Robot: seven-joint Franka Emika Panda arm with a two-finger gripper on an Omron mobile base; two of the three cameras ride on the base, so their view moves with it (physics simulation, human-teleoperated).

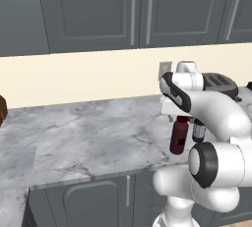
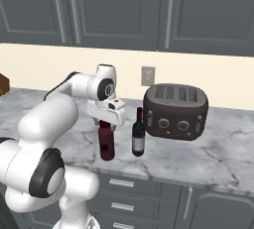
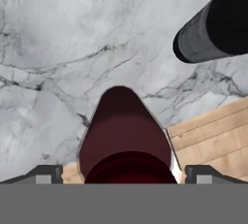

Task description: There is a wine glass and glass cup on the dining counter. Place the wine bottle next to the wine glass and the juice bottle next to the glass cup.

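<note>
Juice bottle (image 2: 106, 144) is standing upright on the marble surface (image 2: 208, 148) beside the wine bottle (image 2: 138, 135), with the tool (image 2: 105, 123) straddling its cap, grip unclear.

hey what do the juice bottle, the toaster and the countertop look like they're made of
Juice bottle: probably dark maroon glass or plastic, smooth with a faint sheen.
Toaster: looks like dark metal or plastic, matte, with round knobs in front.
Countertop: apparently polished marble, grey-white with dark veins.
</note>
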